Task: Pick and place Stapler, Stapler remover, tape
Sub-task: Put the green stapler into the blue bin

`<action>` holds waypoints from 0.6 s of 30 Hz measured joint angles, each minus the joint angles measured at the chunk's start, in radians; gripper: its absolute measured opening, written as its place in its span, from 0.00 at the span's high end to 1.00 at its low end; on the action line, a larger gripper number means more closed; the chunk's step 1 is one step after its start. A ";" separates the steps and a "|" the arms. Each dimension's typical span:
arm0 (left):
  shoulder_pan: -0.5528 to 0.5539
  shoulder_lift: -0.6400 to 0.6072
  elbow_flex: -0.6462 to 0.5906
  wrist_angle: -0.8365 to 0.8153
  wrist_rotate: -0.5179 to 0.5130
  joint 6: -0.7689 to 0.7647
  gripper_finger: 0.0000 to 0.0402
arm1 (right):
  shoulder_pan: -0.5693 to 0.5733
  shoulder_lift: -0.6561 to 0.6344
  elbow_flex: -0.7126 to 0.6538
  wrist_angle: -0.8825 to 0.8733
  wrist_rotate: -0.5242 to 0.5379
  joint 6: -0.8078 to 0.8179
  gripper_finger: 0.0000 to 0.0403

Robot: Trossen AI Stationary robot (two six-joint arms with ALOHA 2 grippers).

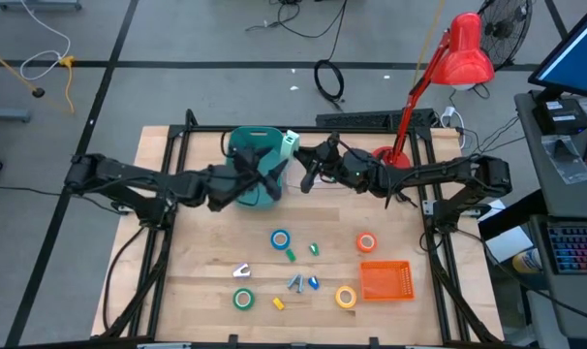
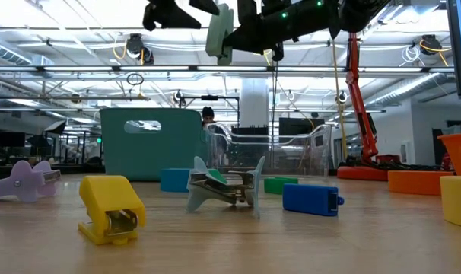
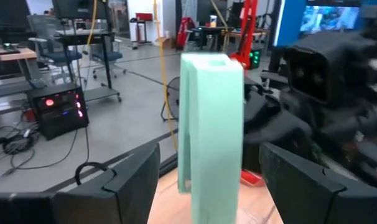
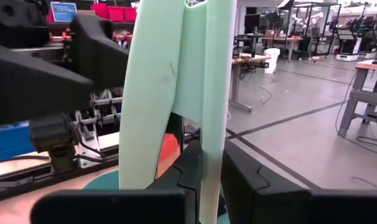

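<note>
Left arm is seen reaching in from the table's left side; the left gripper [image 1: 274, 160] is held above the teal bin [image 1: 247, 194] at the back of the table. Its fingers [image 3: 123, 180] are spread, with the pale green stapler [image 3: 210, 130] standing upright between them; contact with it cannot be told.

The stapler [image 1: 291, 143] is held in the air over the bin's right rim, well clear of the table top. It is pinched at its lower end by the right gripper [image 4: 204, 168], whose fingers are pressed tightly against it. The right arm is seen reaching in from the right, past the base of the red desk lamp [image 1: 463, 53].

On the front half of the table, left to right, are noted: a white staple remover [image 1: 241, 271], a green tape roll [image 1: 242, 299], a small yellow stapler [image 1: 278, 303], a blue tape roll [image 1: 279, 239], a grey staple remover [image 1: 294, 283], a small blue stapler [image 1: 314, 283], a yellow tape roll [image 1: 346, 297], an orange-red tape roll [image 1: 366, 242] and an orange basket [image 1: 385, 281]. All lie apart from one another and well away from both arms.
</note>
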 joint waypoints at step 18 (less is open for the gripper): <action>0.058 0.083 0.081 -0.017 0.057 -0.024 0.31 | 0.000 0.000 0.000 -0.013 -0.005 -0.029 0.93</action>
